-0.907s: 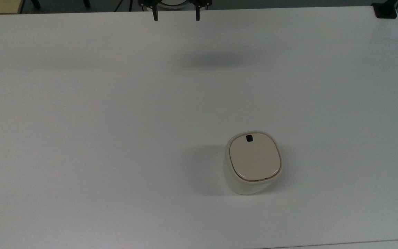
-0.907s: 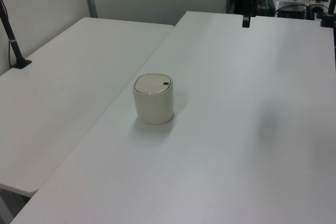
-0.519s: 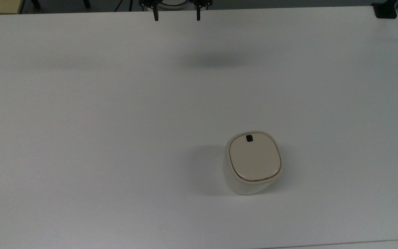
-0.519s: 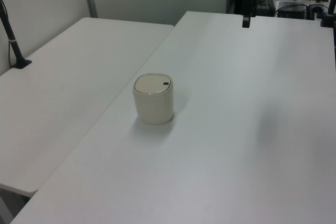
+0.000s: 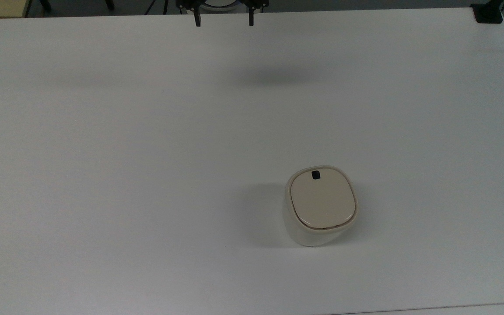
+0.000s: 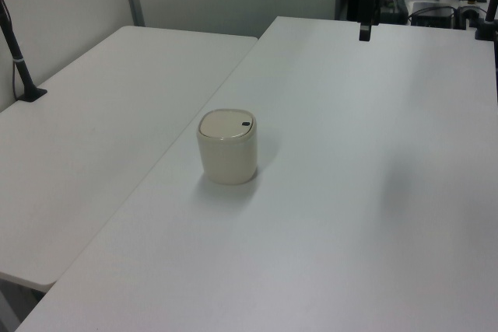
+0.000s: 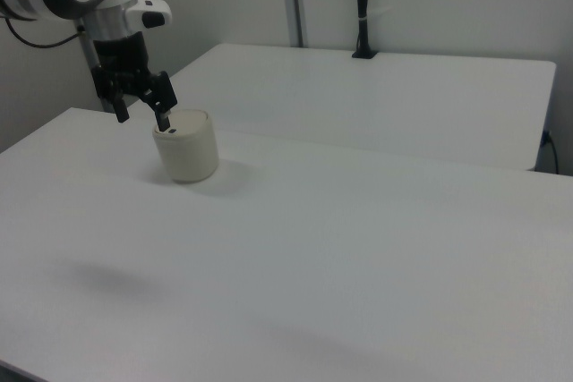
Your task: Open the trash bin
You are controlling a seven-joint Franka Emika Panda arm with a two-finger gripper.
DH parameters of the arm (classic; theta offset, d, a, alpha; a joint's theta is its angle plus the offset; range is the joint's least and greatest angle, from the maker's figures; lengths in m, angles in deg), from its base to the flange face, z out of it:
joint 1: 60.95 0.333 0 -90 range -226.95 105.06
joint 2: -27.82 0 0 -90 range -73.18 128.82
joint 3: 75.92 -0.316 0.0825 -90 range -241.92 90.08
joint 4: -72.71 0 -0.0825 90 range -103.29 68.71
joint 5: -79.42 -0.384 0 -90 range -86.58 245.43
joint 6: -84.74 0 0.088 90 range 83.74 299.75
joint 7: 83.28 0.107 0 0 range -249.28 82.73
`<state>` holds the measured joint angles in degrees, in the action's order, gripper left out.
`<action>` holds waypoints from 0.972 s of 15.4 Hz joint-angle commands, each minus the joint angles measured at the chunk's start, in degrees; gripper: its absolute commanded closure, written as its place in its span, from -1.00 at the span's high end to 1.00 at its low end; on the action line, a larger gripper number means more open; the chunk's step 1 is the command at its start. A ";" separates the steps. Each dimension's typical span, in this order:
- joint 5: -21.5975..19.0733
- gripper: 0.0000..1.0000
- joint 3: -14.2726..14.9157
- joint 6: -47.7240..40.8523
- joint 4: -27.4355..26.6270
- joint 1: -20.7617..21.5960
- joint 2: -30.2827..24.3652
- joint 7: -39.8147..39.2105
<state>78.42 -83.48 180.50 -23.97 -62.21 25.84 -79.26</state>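
Nothing has moved since earlier: trash bin [image 5: 320,205], lid closed, stands on the tabletop [image 5: 125,153], well apart from the empty end effector [image 5: 224,19], its fingers spread apart.

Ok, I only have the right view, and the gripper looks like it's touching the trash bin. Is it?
Observer: No. In the top view the gripper hangs open at the table's edge along the top view's top, well apart from the trash bin.
Operator: Which way is the bin from there?
Observer: Toward the top view's bottom, and somewhat to the top view's right.
Operator: And the button?
Observer: The black button sits at the lid's edge nearest the top view's top, so on the gripper's side.
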 commanded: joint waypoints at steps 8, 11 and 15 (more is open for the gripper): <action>0.12 1.00 0.09 1.62 -1.32 0.30 -0.48 -3.91; 0.38 1.00 0.00 1.88 -1.23 0.04 -0.05 -10.67; 0.38 0.55 0.00 7.23 -0.71 0.12 1.54 -13.24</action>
<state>78.44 -83.48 182.46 -23.97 -62.23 26.72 -90.17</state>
